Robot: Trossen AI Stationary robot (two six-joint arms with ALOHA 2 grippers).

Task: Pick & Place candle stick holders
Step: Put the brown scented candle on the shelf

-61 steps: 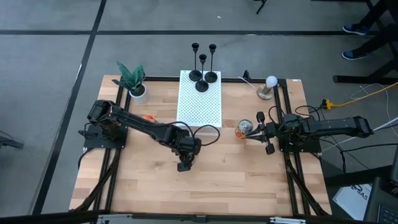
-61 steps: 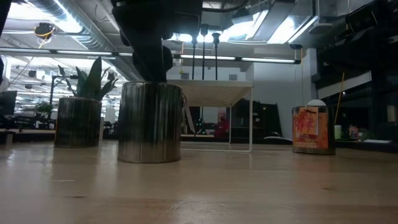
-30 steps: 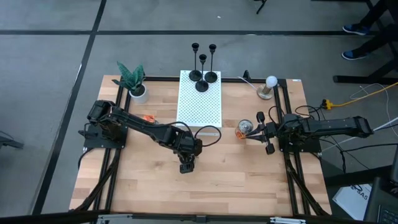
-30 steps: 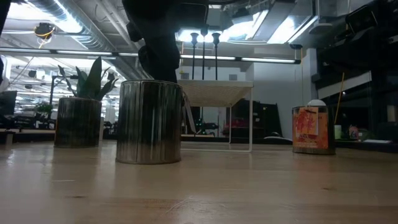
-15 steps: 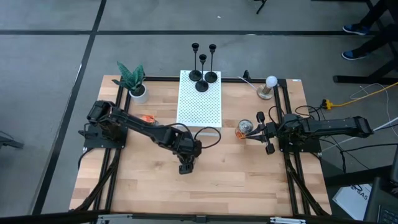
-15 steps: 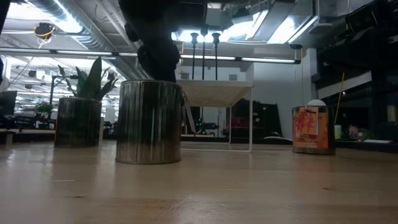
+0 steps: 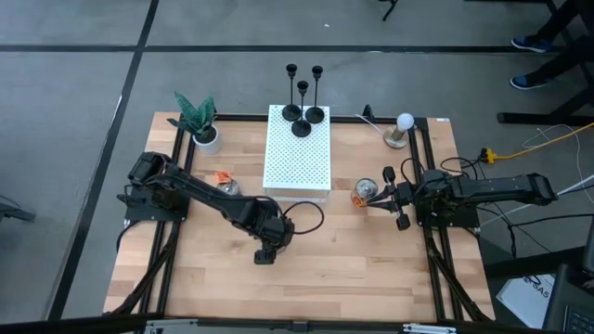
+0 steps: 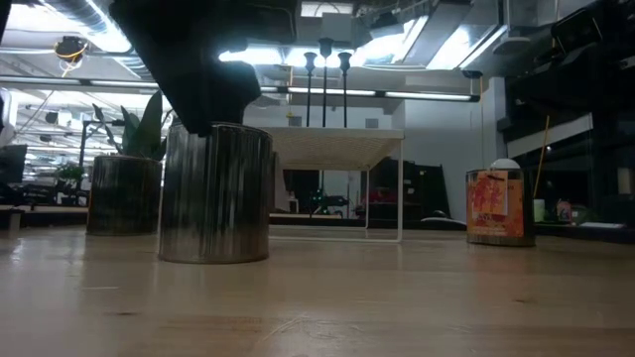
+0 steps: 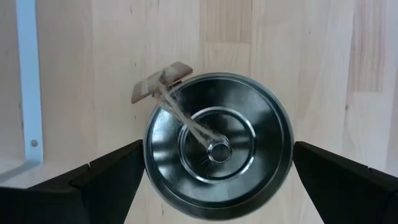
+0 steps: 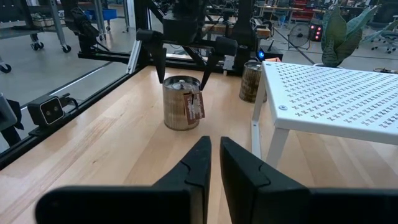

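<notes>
Three black candle stick holders [image 7: 302, 107] stand by their round bases on the far end of the white perforated stand [image 7: 297, 158]. They also show in the low view [image 8: 324, 89]. My left gripper [image 7: 264, 252] points down over a silver tin [image 9: 217, 152] with a tag on a string [image 9: 160, 84], and is open. The right wrist view shows that tin [image 10: 181, 102] under the left gripper. My right gripper [image 10: 215, 155] is shut and empty at the table's right side [image 7: 379, 197]. My left gripper has the silver tin between its two open fingers, at opposite sides of its top rim [image 9: 148, 155]. The fingers [image 10: 160, 68] come from above, pointing down. The tin stays upright. Its base rests on the table.
An orange-labelled tin [image 7: 364, 193] stands just in front of my right gripper. Another tin [image 7: 223, 182] stands left of the stand. A potted plant [image 7: 200, 121] is at the far left and a white bulb on a wooden base [image 7: 402, 128] at the far right.
My left gripper has gone toward the table's left edge and a little toward the near edge. The silver tin has gone with it, still upright; in the low view it now stands farther left and nearer.
</notes>
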